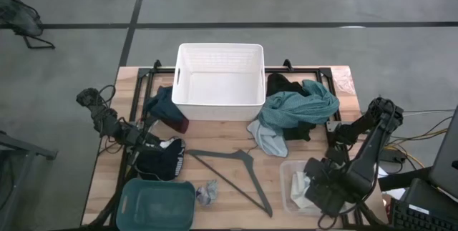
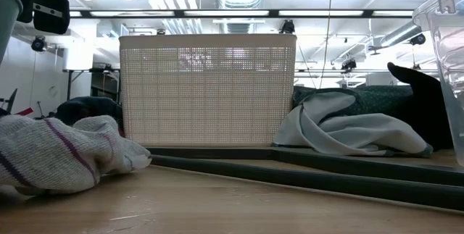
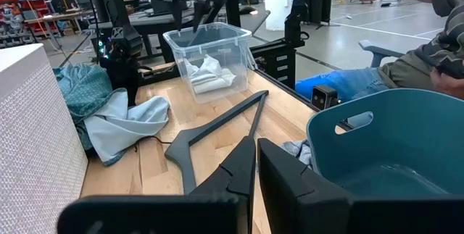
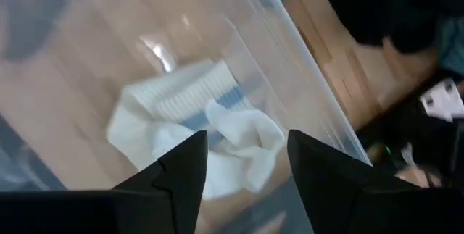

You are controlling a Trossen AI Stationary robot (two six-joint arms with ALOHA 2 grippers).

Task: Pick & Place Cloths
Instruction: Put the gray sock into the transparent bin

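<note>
A small white cloth [image 4: 196,125] lies crumpled on the floor of a clear plastic bin [image 1: 290,181] at the near right. My right gripper [image 4: 246,169] hangs open above it, pointing down, with nothing between its fingers. A teal and pale-blue cloth pile [image 1: 300,109] rests on the table right of the white basket [image 1: 220,81], with a black cloth [image 1: 283,84] behind it. A dark navy cloth with white print [image 1: 166,161] lies near left, beside my shut left gripper [image 3: 255,172]. A teal and maroon cloth [image 1: 166,109] lies left of the basket. A small striped white cloth [image 2: 58,154] lies near the front edge.
A grey clothes hanger [image 1: 232,170] lies flat mid-table between the two arms. A teal tub [image 1: 156,204] stands at the near left corner. A seated person [image 3: 420,60] is beyond the table's near edge.
</note>
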